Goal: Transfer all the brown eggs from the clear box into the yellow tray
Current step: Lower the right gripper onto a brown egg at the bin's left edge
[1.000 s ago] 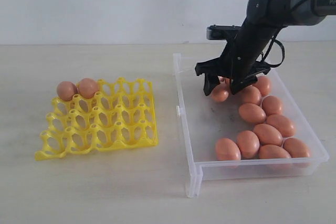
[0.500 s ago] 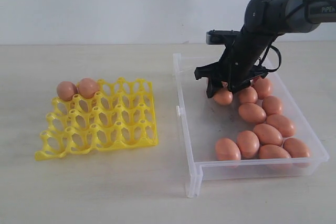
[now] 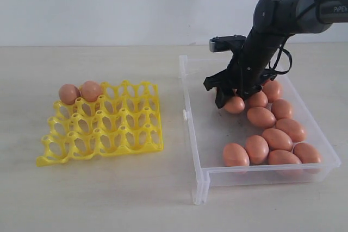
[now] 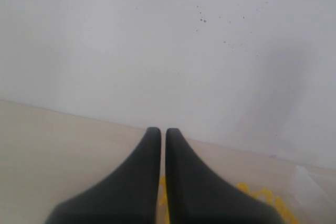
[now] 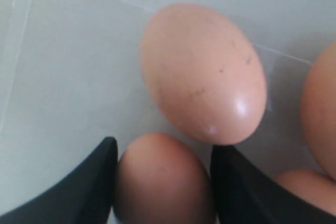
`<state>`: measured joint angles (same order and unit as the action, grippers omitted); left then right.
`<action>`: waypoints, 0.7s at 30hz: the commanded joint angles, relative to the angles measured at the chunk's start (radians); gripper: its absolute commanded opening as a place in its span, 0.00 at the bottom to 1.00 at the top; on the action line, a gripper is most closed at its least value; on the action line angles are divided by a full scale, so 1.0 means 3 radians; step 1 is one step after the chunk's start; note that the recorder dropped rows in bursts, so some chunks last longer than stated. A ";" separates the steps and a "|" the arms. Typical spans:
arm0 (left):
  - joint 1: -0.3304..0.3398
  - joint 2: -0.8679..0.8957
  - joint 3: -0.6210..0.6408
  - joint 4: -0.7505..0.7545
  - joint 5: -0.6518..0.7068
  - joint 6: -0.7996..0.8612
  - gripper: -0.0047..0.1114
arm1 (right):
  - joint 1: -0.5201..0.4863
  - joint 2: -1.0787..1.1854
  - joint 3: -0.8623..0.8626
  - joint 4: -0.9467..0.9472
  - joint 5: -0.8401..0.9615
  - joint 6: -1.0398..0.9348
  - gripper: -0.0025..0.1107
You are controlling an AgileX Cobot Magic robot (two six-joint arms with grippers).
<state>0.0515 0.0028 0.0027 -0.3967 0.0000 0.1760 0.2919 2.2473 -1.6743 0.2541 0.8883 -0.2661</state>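
While the right gripper (image 5: 164, 178) is clamped on one egg (image 3: 235, 105) inside the box (image 3: 187, 117), the tray (image 3: 101, 152) lies well apart to its left.

Right arm (image 3: 283, 14): matte black and dark grey, thick rounded links, pale lettering on the upper link.
Cables (image 3: 286, 58): thin black loops beside the wrist and above the upper link.
Wrist block (image 3: 227, 42): dark, boxy.
Right claw (image 3: 234, 101): black, with smooth matte fingers (image 5: 79, 187).
Left claw (image 4: 160, 132): two black fingers, curved outer edges, narrowing to rounded tips.
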 commanded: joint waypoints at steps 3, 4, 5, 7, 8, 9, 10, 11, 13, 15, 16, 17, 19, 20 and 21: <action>-0.0014 -0.0009 -0.0009 -0.0011 0.0000 0.0030 0.07 | -0.0008 -0.0009 -0.0011 -0.0025 0.0110 -0.0367 0.59; -0.0014 -0.0009 -0.0009 -0.0011 0.0000 0.0030 0.07 | -0.0008 -0.0009 -0.0011 -0.0025 0.0122 -0.0436 0.61; -0.0014 -0.0009 -0.0009 -0.0011 0.0000 0.0030 0.07 | -0.0008 -0.0009 -0.0011 -0.0025 0.0141 -0.0486 0.61; -0.0014 -0.0009 -0.0009 -0.0011 0.0000 0.0030 0.07 | -0.0008 -0.0009 -0.0011 -0.0031 0.0173 -0.0610 0.59; -0.0014 -0.0009 -0.0009 -0.0011 0.0000 0.0030 0.07 | -0.0008 -0.0009 -0.0011 -0.0031 0.0173 -0.0677 0.56; -0.0014 -0.0009 -0.0009 -0.0011 0.0000 0.0030 0.07 | -0.0008 -0.0009 -0.0011 -0.0031 0.0173 -0.0706 0.53; -0.0014 -0.0009 -0.0009 -0.0011 0.0000 0.0030 0.07 | -0.0008 -0.0009 -0.0011 -0.0031 0.0173 -0.0726 0.48; -0.0014 -0.0009 -0.0009 -0.0011 0.0000 0.0030 0.07 | -0.0008 -0.0009 -0.0011 -0.0031 0.0173 -0.0743 0.43; -0.0014 -0.0009 -0.0009 -0.0011 0.0000 0.0030 0.07 | -0.0008 -0.0009 -0.0011 -0.0031 0.0161 -0.0781 0.32; -0.0014 -0.0009 -0.0009 -0.0011 0.0000 0.0030 0.07 | -0.0008 -0.0009 -0.0011 -0.0031 0.0207 -0.0798 0.16; -0.0014 -0.0009 -0.0009 -0.0011 0.0000 0.0030 0.07 | -0.0008 -0.0009 -0.0011 -0.0031 0.0216 -0.0801 0.07; -0.0014 -0.0009 -0.0009 -0.0011 0.0000 0.0030 0.07 | -0.0008 -0.0009 -0.0011 -0.0031 0.0216 -0.0806 0.02; -0.0014 -0.0009 -0.0009 -0.0011 0.0000 0.0030 0.07 | -0.0008 -0.0009 -0.0011 -0.0016 0.0216 -0.0848 0.02; -0.0014 -0.0009 -0.0009 -0.0011 0.0000 0.0030 0.07 | -0.0008 -0.0009 -0.0011 0.0012 0.0192 -0.0895 0.02; -0.0014 -0.0009 -0.0009 -0.0011 0.0000 0.0030 0.07 | -0.0008 -0.0016 -0.0011 0.0069 0.0145 -0.0891 0.02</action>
<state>0.0515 0.0028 0.0027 -0.3967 0.0000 0.1760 0.2919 2.2473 -1.6743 0.2510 0.9413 -0.5121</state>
